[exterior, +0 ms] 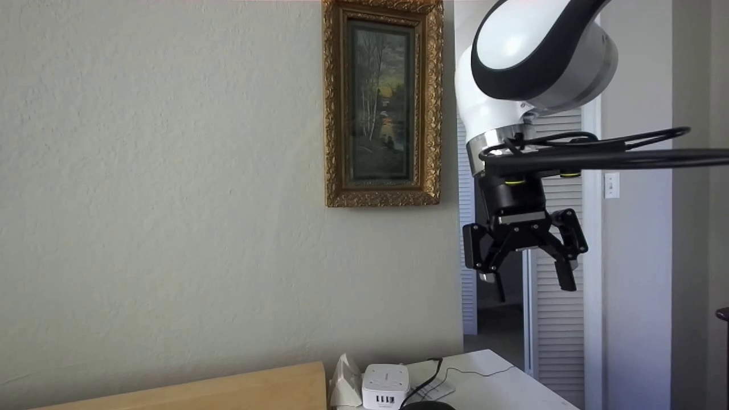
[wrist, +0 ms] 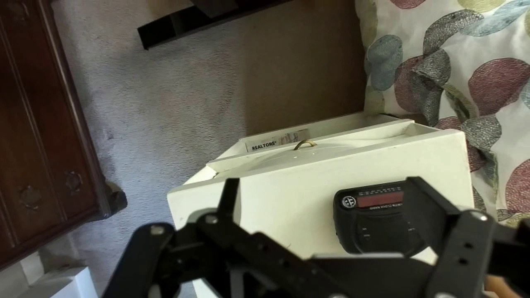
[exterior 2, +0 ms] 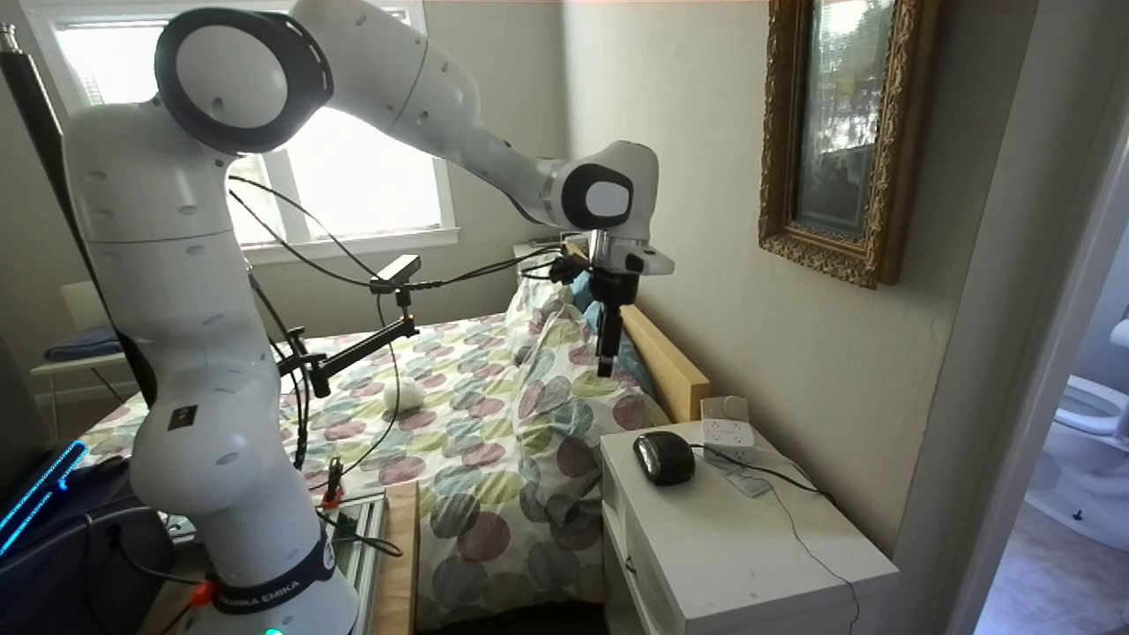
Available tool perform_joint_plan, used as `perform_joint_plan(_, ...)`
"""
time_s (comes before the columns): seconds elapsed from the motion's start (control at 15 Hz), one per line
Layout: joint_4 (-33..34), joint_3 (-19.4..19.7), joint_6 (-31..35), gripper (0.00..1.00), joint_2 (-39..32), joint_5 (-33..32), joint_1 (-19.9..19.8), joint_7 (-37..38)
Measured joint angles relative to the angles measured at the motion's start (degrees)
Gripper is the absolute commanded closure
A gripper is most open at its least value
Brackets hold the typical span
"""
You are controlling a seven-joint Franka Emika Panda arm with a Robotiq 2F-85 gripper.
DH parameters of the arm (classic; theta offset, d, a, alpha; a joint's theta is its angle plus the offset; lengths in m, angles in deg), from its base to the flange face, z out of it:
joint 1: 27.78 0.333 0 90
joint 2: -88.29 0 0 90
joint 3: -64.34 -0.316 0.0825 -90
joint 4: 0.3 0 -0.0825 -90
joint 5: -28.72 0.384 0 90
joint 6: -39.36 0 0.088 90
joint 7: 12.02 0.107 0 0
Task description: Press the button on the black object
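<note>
The jaws hang in midair, spread wide. Lower down, well away from them, I can see the black radio [exterior 2: 668,457] on the white nightstand [exterior 2: 767,556], with a white power cube [exterior 2: 728,432] near it.

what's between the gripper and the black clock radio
An exterior view shows only open air between the gripper and the clock radio, which sits lower on the white nightstand; the patterned bedspread behind is just background.
</note>
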State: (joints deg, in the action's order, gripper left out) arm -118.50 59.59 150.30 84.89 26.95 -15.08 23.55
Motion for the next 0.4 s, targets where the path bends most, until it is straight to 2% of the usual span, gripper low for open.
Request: perform_joint_plan(0.4, 0.0, -0.3, 0.0, 0.00, 0.6, 1.5, -0.6, 0.0)
